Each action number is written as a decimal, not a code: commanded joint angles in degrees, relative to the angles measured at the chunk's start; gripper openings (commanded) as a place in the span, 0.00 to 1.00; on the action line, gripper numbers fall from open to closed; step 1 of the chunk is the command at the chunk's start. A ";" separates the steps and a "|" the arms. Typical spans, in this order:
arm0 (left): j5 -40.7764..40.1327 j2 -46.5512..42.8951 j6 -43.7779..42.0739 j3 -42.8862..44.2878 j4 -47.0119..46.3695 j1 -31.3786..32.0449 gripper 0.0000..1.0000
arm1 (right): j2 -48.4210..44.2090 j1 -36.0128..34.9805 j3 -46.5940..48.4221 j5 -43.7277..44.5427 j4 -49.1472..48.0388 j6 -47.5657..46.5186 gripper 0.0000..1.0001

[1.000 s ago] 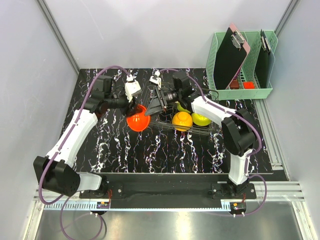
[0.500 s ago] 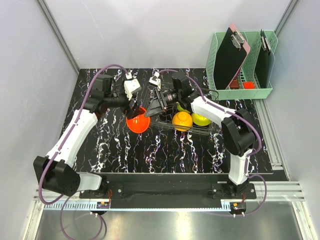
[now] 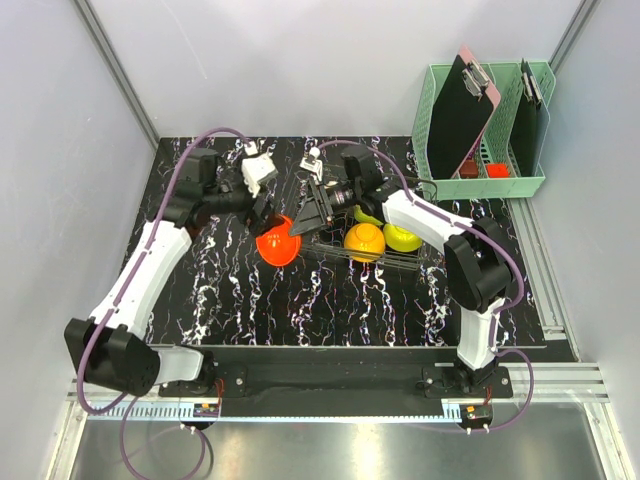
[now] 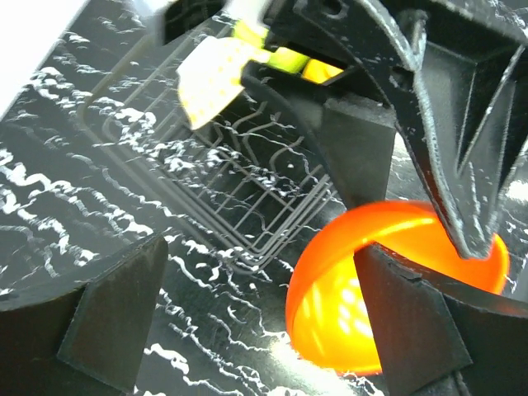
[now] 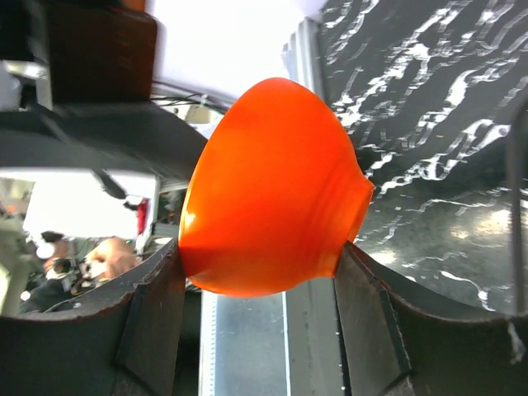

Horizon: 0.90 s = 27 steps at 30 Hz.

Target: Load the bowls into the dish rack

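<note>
red-orange bowl (image 5: 272,190) clamped in right gripper (image 5: 257,264), dish rack (image 4: 247,206) partly hidden

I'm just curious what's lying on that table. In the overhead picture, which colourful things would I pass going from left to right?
red-orange bowl → orange bowl → yellow-green bowl → mint-green basket

Your glossy red-orange round plastic bowl (image 5: 272,186) is tipped on its side, pinched between the fingers of the right gripper (image 5: 257,247), just beside the left end of the low wire-grid metal dish rack (image 4: 247,206). Inside the rack, your orange plastic bowl (image 3: 364,238) and yellow-green plastic bowl (image 3: 403,238) sit side by side.
</note>
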<state>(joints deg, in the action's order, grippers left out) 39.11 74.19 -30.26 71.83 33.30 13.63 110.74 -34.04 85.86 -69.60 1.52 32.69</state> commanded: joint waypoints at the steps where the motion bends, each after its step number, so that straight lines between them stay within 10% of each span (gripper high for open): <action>1: 2.01 -4.93 2.92 1.12 -2.36 -3.42 0.99 | -3.07 0.99 3.25 4.38 6.11 -6.40 0.00; 27: 0.17 -9.33 5.83 -8.90 -2.63 -16.00 0.99 | -11.60 0.12 19.08 56.06 41.98 -50.25 0.00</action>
<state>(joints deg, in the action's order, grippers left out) 38.81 65.21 -24.75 63.22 32.91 -2.13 102.10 -33.01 102.78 -24.62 38.48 -6.37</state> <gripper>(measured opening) 0.987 0.689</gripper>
